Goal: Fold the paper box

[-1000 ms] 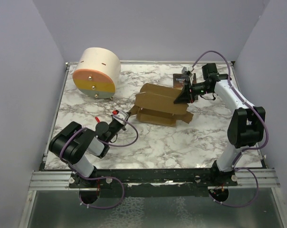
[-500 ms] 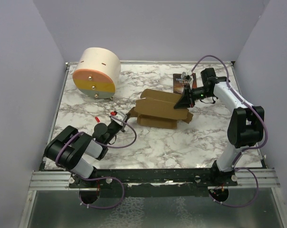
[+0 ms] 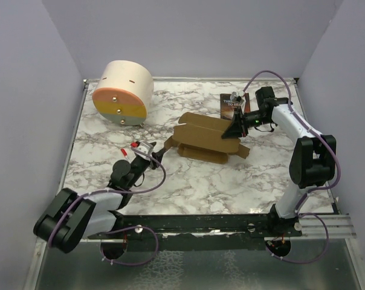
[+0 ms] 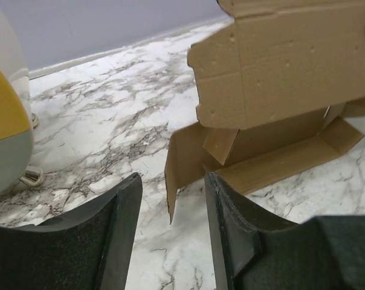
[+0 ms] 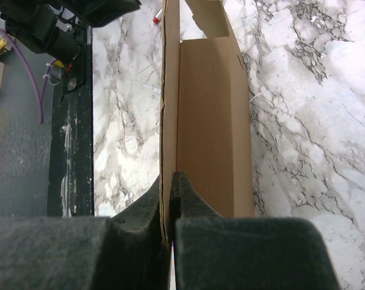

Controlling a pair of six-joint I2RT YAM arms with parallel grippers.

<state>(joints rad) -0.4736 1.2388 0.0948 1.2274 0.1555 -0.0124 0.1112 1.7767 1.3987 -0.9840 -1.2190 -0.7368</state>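
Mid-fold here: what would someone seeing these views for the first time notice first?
The half-folded brown paper box mid-table, with the right gripper shut on one of its panels at its right end. Next, the left gripper, jaws apart, just short of the box's left flap, and the big cream cylinder with an orange-yellow face in the far left corner.

The left gripper [image 4: 173, 181] has its two dark fingers [image 4: 119, 235] apart, and nothing is clamped between them. Just beyond them a partly folded paper box [image 4: 291, 78] stands on the marble table [image 4: 110, 121], with one end flap showing in the gap. A cream and yellow cylinder [image 4: 4, 133] sits at the left edge.
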